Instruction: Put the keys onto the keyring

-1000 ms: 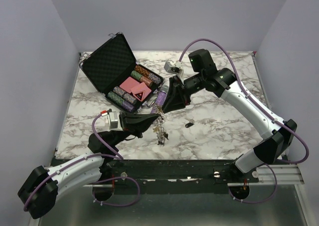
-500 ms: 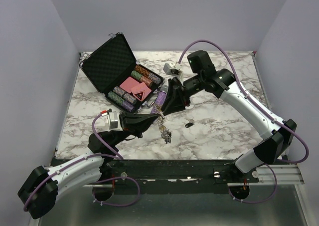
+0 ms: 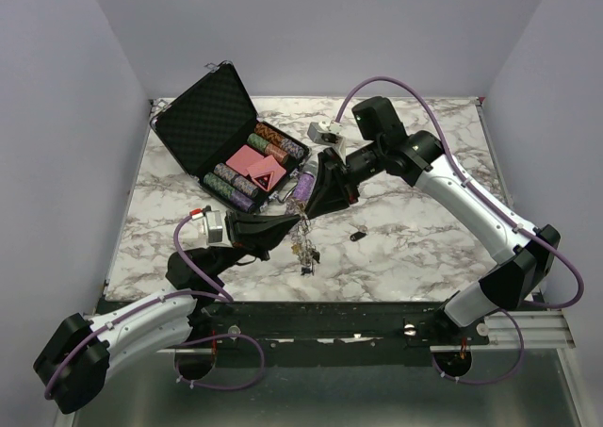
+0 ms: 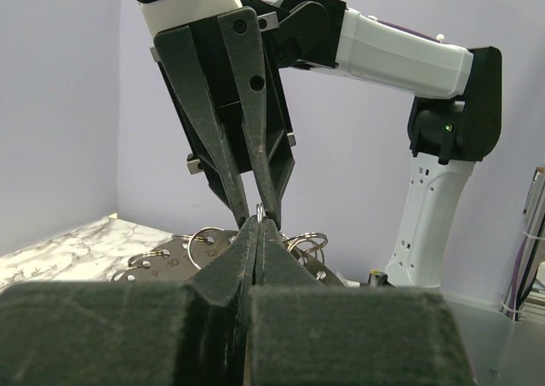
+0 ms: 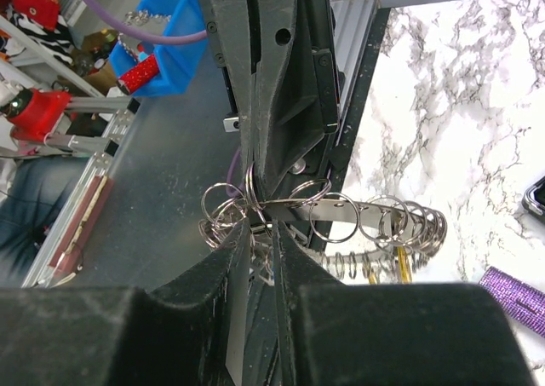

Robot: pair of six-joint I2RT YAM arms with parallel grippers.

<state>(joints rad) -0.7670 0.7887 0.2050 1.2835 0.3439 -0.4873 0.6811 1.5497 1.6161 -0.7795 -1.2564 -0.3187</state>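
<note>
Centre frame: keyring (image 5: pixel 358 216), flat silver band strung w/ small wire loops, long axis front-back, keys (image 3: pixel 303 248) dangling below. Left gripper (image 4: pixel 258 227) pinched tight on it, right gripper still closing. Black-headed key (image 3: pixel 358 235) lies right, on marble table (image 3: pixel 424 248).

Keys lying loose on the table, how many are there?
1. A black-headed key lies on the table, to the right of the keyring. More may be hidden under that bunch.
</note>
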